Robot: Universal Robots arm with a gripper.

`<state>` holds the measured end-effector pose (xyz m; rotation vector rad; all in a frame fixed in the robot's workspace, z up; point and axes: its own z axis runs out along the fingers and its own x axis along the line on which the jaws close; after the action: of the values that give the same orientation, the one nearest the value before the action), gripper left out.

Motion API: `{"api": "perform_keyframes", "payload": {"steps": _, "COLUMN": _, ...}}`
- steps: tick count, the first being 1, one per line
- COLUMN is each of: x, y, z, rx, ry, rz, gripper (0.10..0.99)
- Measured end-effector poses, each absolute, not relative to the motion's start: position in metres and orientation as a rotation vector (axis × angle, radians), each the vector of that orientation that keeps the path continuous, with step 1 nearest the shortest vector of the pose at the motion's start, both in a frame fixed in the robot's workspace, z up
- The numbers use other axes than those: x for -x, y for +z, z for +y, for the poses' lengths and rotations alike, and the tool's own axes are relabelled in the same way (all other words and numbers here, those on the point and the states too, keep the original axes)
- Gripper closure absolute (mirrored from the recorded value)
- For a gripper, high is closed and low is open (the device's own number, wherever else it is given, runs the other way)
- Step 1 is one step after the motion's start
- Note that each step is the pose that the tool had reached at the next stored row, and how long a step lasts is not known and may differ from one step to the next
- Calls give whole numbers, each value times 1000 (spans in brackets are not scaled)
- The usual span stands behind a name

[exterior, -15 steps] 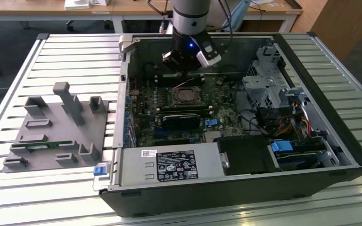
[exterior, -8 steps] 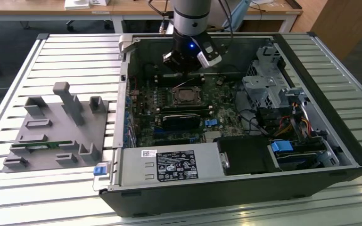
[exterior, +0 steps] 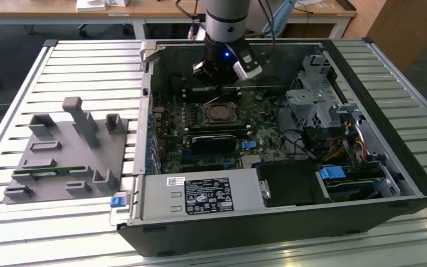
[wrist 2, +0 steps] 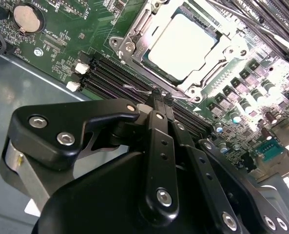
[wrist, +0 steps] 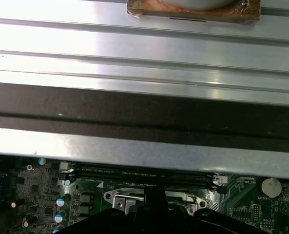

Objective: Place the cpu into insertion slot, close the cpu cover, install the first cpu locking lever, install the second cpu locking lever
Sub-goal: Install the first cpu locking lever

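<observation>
Inside open PC case [exterior: 391,183], ext. view: gripper [exterior: 219,78] low over green motherboard [exterior: 266,119], upper centre of frame, just above insertion slot [exterior: 219,113].

Second wrist view: gripper [wrist 2: 158,92] fingers pressed together, no gap betw. tips, pinching thin wire lever [wrist 2: 139,90] at edge of socket; tips right over black memory slots [wrist 2: 120,80]. Cpu [wrist 2: 183,39] seated in insertion slot [wrist 2: 134,30], dull silver top showing through window of cpu cover [wrist 2: 208,73]; cover lying flat on chip. Coin cell [wrist 2: 27,18] upper left of frame, small white connectors [wrist 2: 78,77] beside slot ends.

First wrist view: gripper [wrist: 151,195] at bottom centre, cpu cover [wrist: 116,200] edge just behind it, memory slots [wrist: 144,173] running across, coin cell [wrist: 270,185] lower right. Ribbed metal table [wrist: 144,48] across upper half, brown-edged block [wrist: 193,12] at top.

Writing: white sticker w/ print on silver power supply [exterior: 198,194], lower centre of ext. view, too small to read; tiny white board print in wrist views, not legible.

Edges/room: case wall close behind gripper at top; drive cage [exterior: 317,100] and cable bundle [exterior: 324,144] to right of socket; black card [exterior: 215,142] just below socket. Grey fixture tray [exterior: 65,161] on slatted table [exterior: 80,67] at left of ext. view, close beside case; slim green strip [exterior: 50,171] in one of its slots.
</observation>
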<state>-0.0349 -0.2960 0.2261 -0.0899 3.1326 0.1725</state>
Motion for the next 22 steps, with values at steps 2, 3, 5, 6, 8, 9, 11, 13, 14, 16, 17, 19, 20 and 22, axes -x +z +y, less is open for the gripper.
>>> {"api": "perform_keyframes", "payload": {"steps": 2, "x": 35, "y": 226, "z": -296, "rx": 90, "ry": 172, "rz": 3133, "gripper": 980}}
{"api": "perform_keyframes", "payload": {"steps": 3, "x": 35, "y": 226, "z": -296, "rx": 90, "ry": 172, "rz": 3133, "gripper": 980}}
{"api": "perform_keyframes", "payload": {"steps": 5, "x": 34, "y": 225, "z": -296, "rx": 90, "ry": 173, "rz": 3132, "gripper": 980}}
{"api": "perform_keyframes", "payload": {"steps": 6, "x": 34, "y": 225, "z": -296, "rx": 90, "ry": 173, "rz": 3132, "gripper": 980}}
{"api": "perform_keyframes", "payload": {"steps": 8, "x": 33, "y": 225, "z": -295, "rx": 90, "ry": 172, "rz": 3133, "gripper": 980}}
{"api": "perform_keyframes", "payload": {"steps": 9, "x": 33, "y": 225, "z": -295, "rx": 90, "ry": 172, "rz": 3133, "gripper": 980}}
{"api": "perform_keyframes", "payload": {"steps": 11, "x": 32, "y": 225, "z": -295, "rx": 90, "ry": 172, "rz": 3133, "gripper": 980}}
{"api": "perform_keyframes", "payload": {"steps": 13, "x": 31, "y": 224, "z": -294, "rx": 90, "ry": 173, "rz": 3132, "gripper": 980}}
{"api": "perform_keyframes", "payload": {"steps": 14, "x": 31, "y": 224, "z": -294, "rx": 90, "ry": 173, "rz": 3133, "gripper": 980}}
{"api": "perform_keyframes", "payload": {"steps": 16, "x": 30, "y": 224, "z": -294, "rx": 89, "ry": 172, "rz": 3133, "gripper": 980}}
{"api": "perform_keyframes", "payload": {"steps": 17, "x": 30, "y": 224, "z": -294, "rx": 89, "ry": 172, "rz": 3133, "gripper": 980}}
{"api": "perform_keyframes", "payload": {"steps": 19, "x": 29, "y": 223, "z": -293, "rx": 89, "ry": 173, "rz": 3133, "gripper": 980}}
{"api": "perform_keyframes", "payload": {"steps": 20, "x": 28, "y": 223, "z": -293, "rx": 89, "ry": 173, "rz": 3133, "gripper": 980}}
{"api": "perform_keyframes", "payload": {"steps": 22, "x": 27, "y": 223, "z": -293, "rx": 89, "ry": 172, "rz": 3133, "gripper": 980}}
